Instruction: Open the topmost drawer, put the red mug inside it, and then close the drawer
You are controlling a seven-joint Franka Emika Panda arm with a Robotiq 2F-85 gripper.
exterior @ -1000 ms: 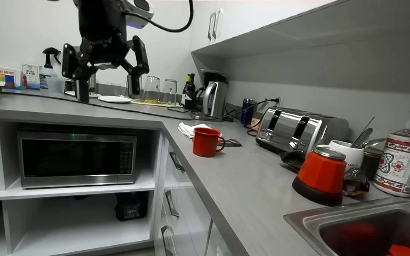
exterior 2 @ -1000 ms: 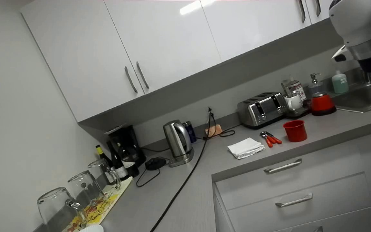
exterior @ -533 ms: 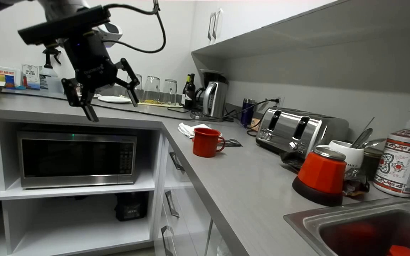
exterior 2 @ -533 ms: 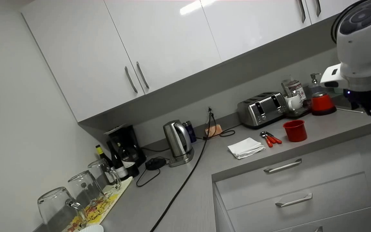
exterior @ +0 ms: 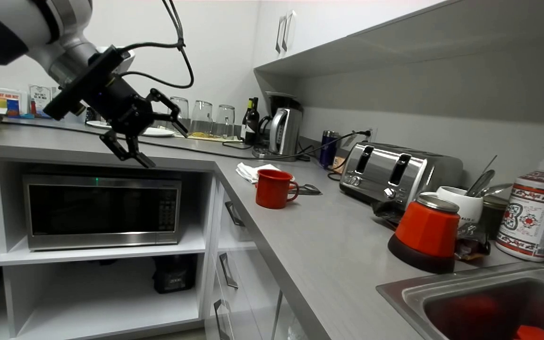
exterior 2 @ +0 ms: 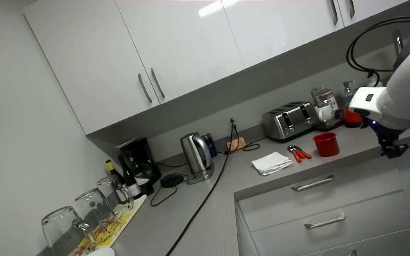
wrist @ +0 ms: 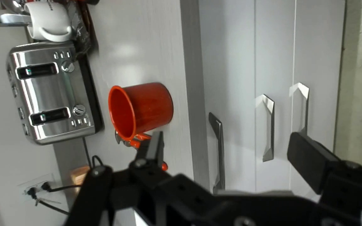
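The words "FIRST AID KIT" run across a white rectangular box (exterior: 11, 95) in an exterior view; print on the upright white card (exterior: 40, 97) beside it is too small to read. On a black, boxy item (exterior: 174, 276) below the silver-framed, black-fronted microwave (exterior: 104, 212), pale digits appear to read "2000," the last one uncertain. The letters "ALIE" show on a rounded white mug (exterior: 465, 207), the rest of its wording unclear there and illegible in the wrist view. A white cylindrical pump bottle (exterior: 531, 215) with red-patterned bands bears a large dark figure resembling an 8. Pale labels on dark glass bottles (exterior 2: 128, 176) cannot be made out.
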